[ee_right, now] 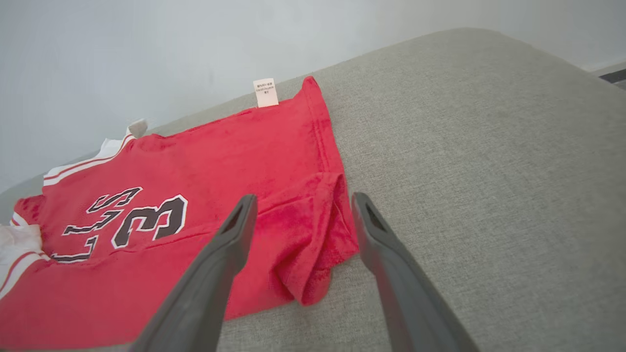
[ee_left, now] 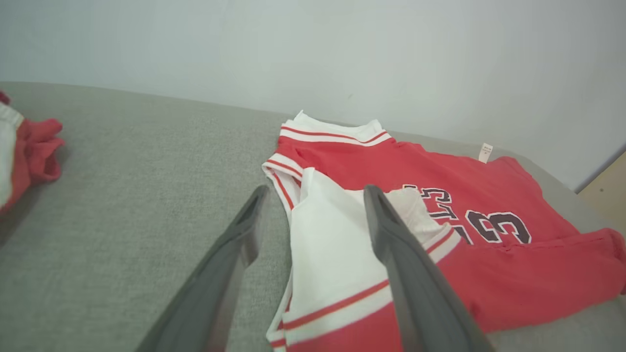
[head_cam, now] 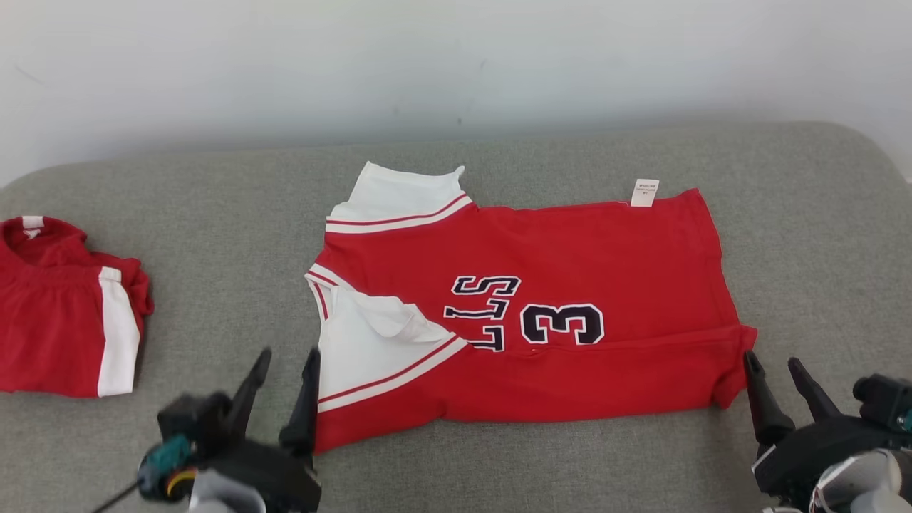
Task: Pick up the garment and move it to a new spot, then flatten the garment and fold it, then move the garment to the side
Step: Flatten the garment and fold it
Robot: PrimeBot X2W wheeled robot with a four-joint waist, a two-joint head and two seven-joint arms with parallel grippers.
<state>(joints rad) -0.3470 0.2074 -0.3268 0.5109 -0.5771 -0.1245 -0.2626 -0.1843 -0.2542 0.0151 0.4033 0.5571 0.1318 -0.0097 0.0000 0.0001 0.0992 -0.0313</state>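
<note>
A red jersey with white sleeves and a black "3" lies sideways on the grey cushion, its near long edge folded over. The same jersey fills the right of the left wrist view, and the jersey spreads left in the right wrist view. My left gripper is open beside the jersey's white sleeve corner, holding nothing. My left gripper hovers just left of the sleeve edge. My right gripper is open just off the jersey's folded hem corner. My right gripper frames that corner, nothing held.
A second red garment with a white stripe sits folded at the cushion's left edge, also as a red garment at the left. The grey cushion ends at a pale wall behind; bare cushion lies right of the jersey.
</note>
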